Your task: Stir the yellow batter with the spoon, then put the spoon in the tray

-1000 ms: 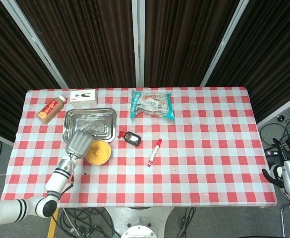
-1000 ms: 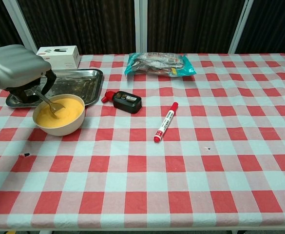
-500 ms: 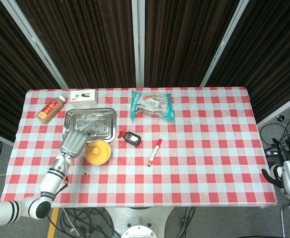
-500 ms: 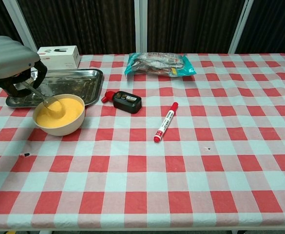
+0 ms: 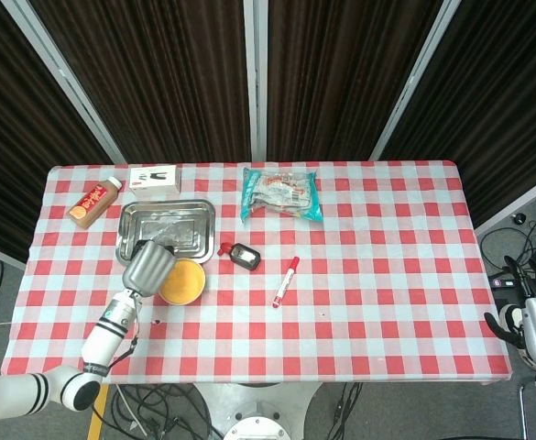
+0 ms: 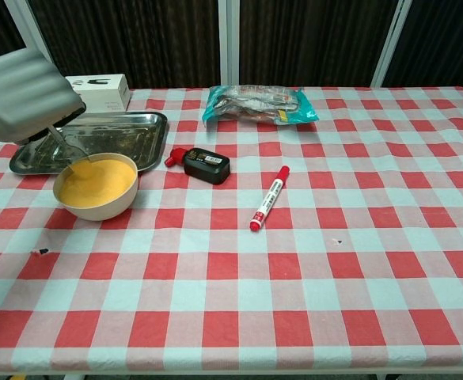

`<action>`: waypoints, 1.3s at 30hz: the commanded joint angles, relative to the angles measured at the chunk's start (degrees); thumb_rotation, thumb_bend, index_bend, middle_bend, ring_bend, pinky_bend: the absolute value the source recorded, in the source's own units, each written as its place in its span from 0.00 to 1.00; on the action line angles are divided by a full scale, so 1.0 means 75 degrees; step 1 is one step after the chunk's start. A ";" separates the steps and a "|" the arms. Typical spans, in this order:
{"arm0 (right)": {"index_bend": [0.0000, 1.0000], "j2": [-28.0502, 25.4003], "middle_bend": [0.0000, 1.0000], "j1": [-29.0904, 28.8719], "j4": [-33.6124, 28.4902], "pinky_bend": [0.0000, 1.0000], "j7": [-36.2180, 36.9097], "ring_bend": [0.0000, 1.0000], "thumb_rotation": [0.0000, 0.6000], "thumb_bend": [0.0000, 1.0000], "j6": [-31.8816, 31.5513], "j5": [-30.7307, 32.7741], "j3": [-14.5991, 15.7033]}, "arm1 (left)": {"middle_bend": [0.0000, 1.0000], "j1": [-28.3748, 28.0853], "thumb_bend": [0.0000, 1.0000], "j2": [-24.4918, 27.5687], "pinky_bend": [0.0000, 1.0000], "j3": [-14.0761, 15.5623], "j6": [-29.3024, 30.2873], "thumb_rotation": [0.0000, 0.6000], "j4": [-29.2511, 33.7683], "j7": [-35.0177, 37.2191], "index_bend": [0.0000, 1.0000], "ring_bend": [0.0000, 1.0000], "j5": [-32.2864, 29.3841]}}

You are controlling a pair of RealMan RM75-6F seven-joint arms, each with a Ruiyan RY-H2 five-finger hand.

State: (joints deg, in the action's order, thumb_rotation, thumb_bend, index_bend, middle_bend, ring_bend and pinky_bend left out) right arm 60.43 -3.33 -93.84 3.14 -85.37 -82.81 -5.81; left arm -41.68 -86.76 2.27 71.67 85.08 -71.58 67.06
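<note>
A cream bowl (image 6: 96, 191) of yellow batter (image 5: 183, 282) stands on the checked table, just in front of the metal tray (image 6: 128, 127) (image 5: 169, 225). My left hand (image 6: 24, 93) (image 5: 147, 267) hovers at the bowl's left rim and holds a metal spoon (image 6: 66, 150). The spoon slants down with its tip in the batter at the far-left edge. My right hand (image 5: 535, 327) hangs off the table's right side, fingers hard to read.
A black bottle with a red cap (image 6: 201, 164) and a red marker (image 6: 269, 197) lie right of the bowl. A snack bag (image 6: 256, 104), a white box (image 6: 96, 89) and an orange drink bottle (image 5: 94, 203) sit along the back.
My left hand swung the spoon from the bowl's middle toward the left rim, then rose and tilted, its back now facing the chest camera. The right hand stayed still.
</note>
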 commanded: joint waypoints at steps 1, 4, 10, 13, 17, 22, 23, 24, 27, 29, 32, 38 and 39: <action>0.00 0.0007 0.21 0.0001 0.0004 0.06 0.0004 0.00 1.00 0.17 0.0001 -0.0003 0.0003 | 0.98 -0.0005 0.41 -0.0082 1.00 0.0104 0.0086 1.00 -0.0047 -0.0353 0.66 1.00 0.0208; 0.00 0.0021 0.21 0.0002 0.0022 0.06 0.0017 0.00 1.00 0.17 0.0010 0.0006 0.0005 | 0.98 0.0020 0.41 -0.0121 1.00 0.0093 0.0092 1.00 0.0023 -0.0493 0.66 1.00 0.0268; 0.00 0.0021 0.21 -0.0011 0.0028 0.06 0.0024 0.00 1.00 0.17 0.0024 0.0005 -0.0003 | 0.98 0.0054 0.41 -0.0315 1.00 0.0116 -0.0003 1.00 -0.0167 -0.0979 0.67 1.00 0.0260; 0.00 0.0015 0.21 -0.0009 0.0032 0.06 0.0028 0.00 1.00 0.17 0.0030 0.0014 -0.0003 | 0.98 0.0075 0.41 -0.0363 1.00 0.0030 -0.0052 1.00 -0.0278 -0.1033 0.67 1.00 0.0163; 0.00 0.0019 0.21 -0.0015 0.0041 0.06 0.0042 0.00 1.00 0.17 0.0040 0.0009 -0.0003 | 0.98 0.0094 0.41 -0.0355 1.00 -0.0122 -0.0145 1.00 -0.0356 -0.1079 0.67 1.00 -0.0089; 0.00 0.0007 0.21 -0.0007 0.0059 0.06 0.0081 0.00 1.00 0.17 0.0011 -0.0027 0.0001 | 0.98 0.0129 0.41 -0.0174 1.00 -0.0218 0.0043 1.00 -0.0075 -0.1197 0.67 1.00 -0.0036; 0.00 0.0006 0.21 -0.0004 0.0060 0.06 0.0089 0.00 1.00 0.17 0.0005 -0.0035 0.0003 | 0.98 0.0138 0.41 -0.0131 1.00 -0.0235 0.0103 1.00 0.0018 -0.1232 0.67 1.00 -0.0010; 0.00 0.0007 0.21 0.0002 0.0063 0.06 0.0101 0.00 1.00 0.17 -0.0011 -0.0049 0.0007 | 0.98 0.0149 0.41 -0.0077 1.00 -0.0255 0.0182 1.00 0.0145 -0.1294 0.67 1.00 0.0026; 0.00 0.0007 0.21 0.0023 0.0069 0.06 0.0126 0.00 1.00 0.17 -0.0047 -0.0075 0.0018 | 0.98 0.0175 0.41 0.0017 1.00 -0.0253 0.0304 1.00 0.0442 -0.1504 0.67 1.00 0.0070; 0.00 0.0009 0.21 0.0041 0.0068 0.06 0.0135 0.00 1.00 0.17 -0.0075 -0.0087 0.0026 | 0.98 0.0183 0.41 0.0029 1.00 -0.0205 0.0366 1.00 0.0598 -0.1752 0.67 1.00 0.0118; 0.00 0.0004 0.21 0.0056 0.0054 0.06 0.0132 0.00 1.00 0.17 -0.0091 -0.0097 0.0036 | 0.98 0.0169 0.42 -0.0095 1.00 -0.0147 0.0346 1.00 0.0572 -0.2086 0.68 1.00 0.0114; 0.00 -0.0021 0.21 0.0067 0.0018 0.06 0.0092 0.00 1.00 0.17 -0.0117 -0.0114 0.0037 | 0.98 0.0103 0.42 -0.0432 1.00 -0.0206 0.0144 1.00 0.0119 -0.2509 0.69 1.00 -0.0207; 0.00 -0.0026 0.21 0.0071 0.0012 0.06 0.0089 0.00 1.00 0.17 -0.0123 -0.0113 0.0035 | 0.98 0.0099 0.42 -0.0453 1.00 -0.0222 0.0134 1.00 0.0077 -0.2571 0.69 1.00 -0.0266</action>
State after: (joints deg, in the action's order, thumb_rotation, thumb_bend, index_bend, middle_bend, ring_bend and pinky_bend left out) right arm 60.23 -2.80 -93.76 3.78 -86.29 -83.65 -5.55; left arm -40.81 -89.75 0.78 72.94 86.09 -90.35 65.56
